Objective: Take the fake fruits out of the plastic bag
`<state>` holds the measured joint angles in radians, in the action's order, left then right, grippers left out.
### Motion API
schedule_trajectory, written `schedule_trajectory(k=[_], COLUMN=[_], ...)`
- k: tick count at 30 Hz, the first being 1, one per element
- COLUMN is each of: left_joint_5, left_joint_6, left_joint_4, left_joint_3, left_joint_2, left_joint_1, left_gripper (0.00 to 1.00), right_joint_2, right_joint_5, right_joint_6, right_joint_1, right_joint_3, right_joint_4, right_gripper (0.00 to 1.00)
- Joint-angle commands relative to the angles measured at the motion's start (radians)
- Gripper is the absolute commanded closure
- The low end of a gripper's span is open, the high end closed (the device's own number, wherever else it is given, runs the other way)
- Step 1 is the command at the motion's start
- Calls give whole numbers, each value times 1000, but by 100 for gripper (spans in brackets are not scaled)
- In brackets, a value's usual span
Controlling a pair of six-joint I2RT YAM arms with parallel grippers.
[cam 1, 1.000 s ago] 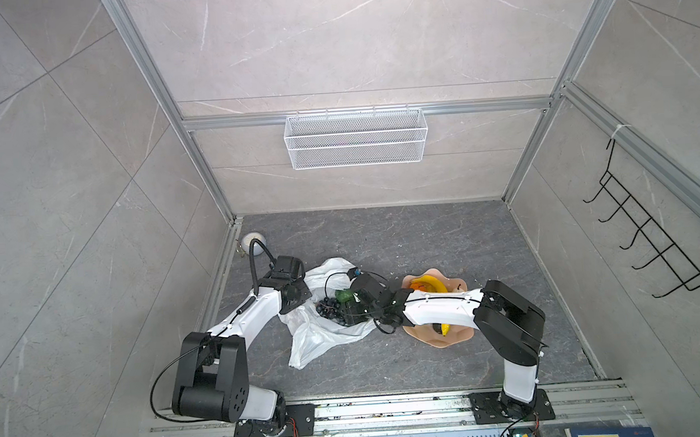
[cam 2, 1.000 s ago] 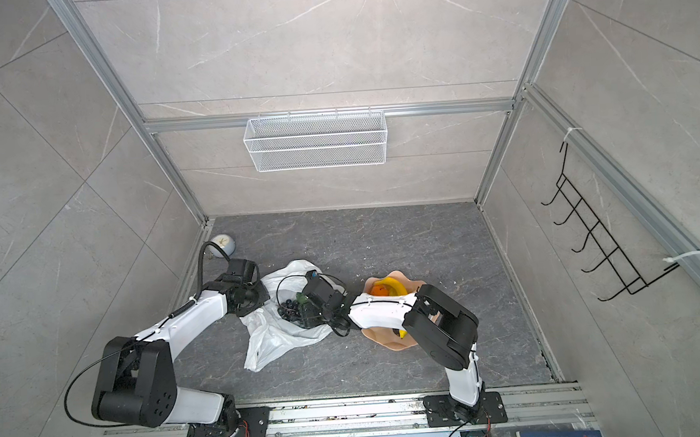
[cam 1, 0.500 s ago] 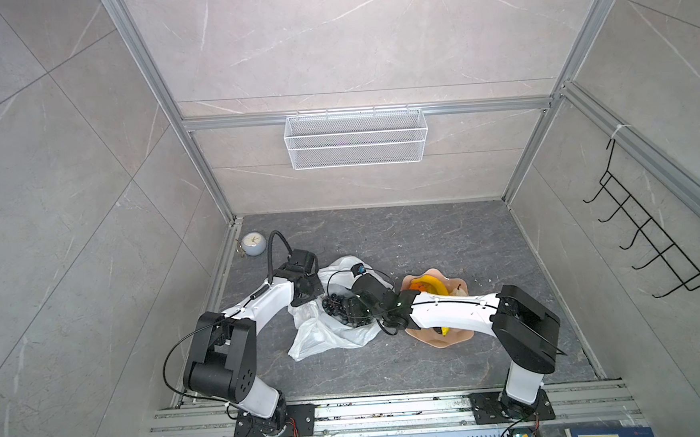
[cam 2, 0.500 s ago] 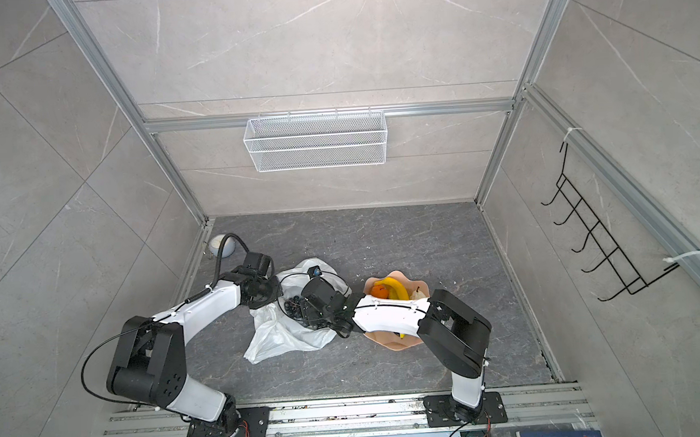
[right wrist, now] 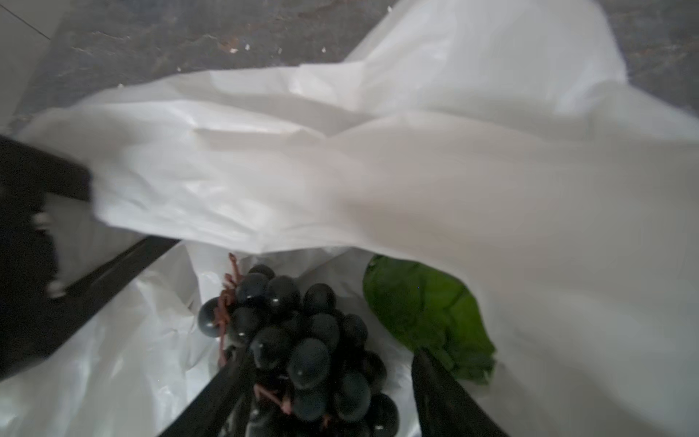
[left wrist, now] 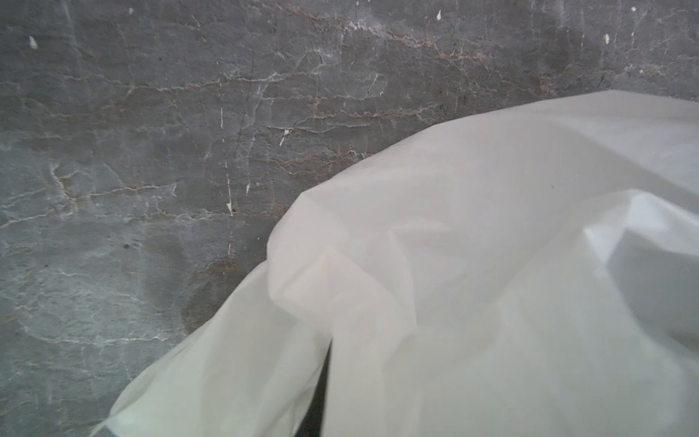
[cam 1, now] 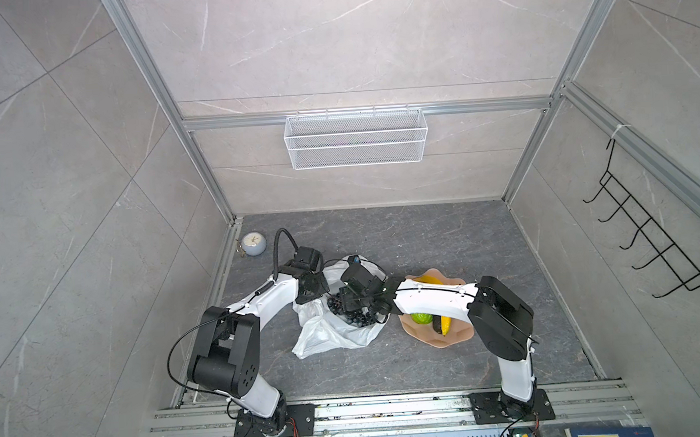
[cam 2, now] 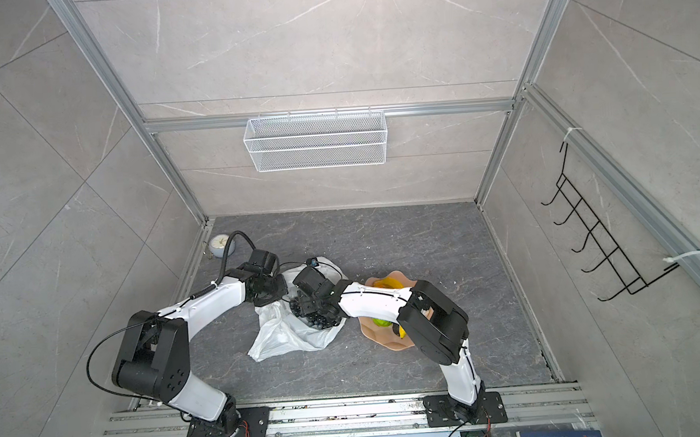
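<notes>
Found right tool point(right wrist: 331, 355) open astride grape bunch point(right wrist: 287, 299), leaf point(right wrist: 427, 306) beside, under overhanging plastic bag point(right wrist: 378, 170) clamped by left tool point(cam 1: 309, 295).

Thin white plastic bag point(right wrist: 416, 181): crinkled film, half see-through, with a soft sheen along the folds. Black grape bunch point(right wrist: 302, 340): smooth and glossy, a faint glint on some berries, with a rough reddish-brown stem. Bright green leaf-like piece point(right wrist: 427, 314): matt and puckered. Grey stone-look floor point(left wrist: 151, 151): veined and matt. Pink scalloped plate point(cam 1: 457, 337): smooth, dull finish. White wire mesh basket point(cam 1: 356, 144): painted metal.
</notes>
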<state>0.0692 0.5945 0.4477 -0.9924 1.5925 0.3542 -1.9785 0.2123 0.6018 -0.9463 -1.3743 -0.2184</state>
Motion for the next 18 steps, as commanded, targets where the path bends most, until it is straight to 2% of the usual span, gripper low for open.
schedule_trajectory(k=[1, 10, 18], left_joint_5=[-6, 0, 0], left_joint_6=[6, 14, 15], left_joint_4=[21, 12, 9], left_joint_3=[-18, 9, 14], left_joint_2=[-5, -9, -11], left_joint_1=[11, 17, 23], left_gripper=[100, 99, 99], right_joint_2=[-7, -84, -185], right_joint_5=[59, 148, 108], right_joint_6=[23, -36, -58], right_joint_1=[43, 60, 84], right_joint_3=[-21, -130, -236], right_joint_4=[-63, -152, -167], right_gripper=[30, 19, 15])
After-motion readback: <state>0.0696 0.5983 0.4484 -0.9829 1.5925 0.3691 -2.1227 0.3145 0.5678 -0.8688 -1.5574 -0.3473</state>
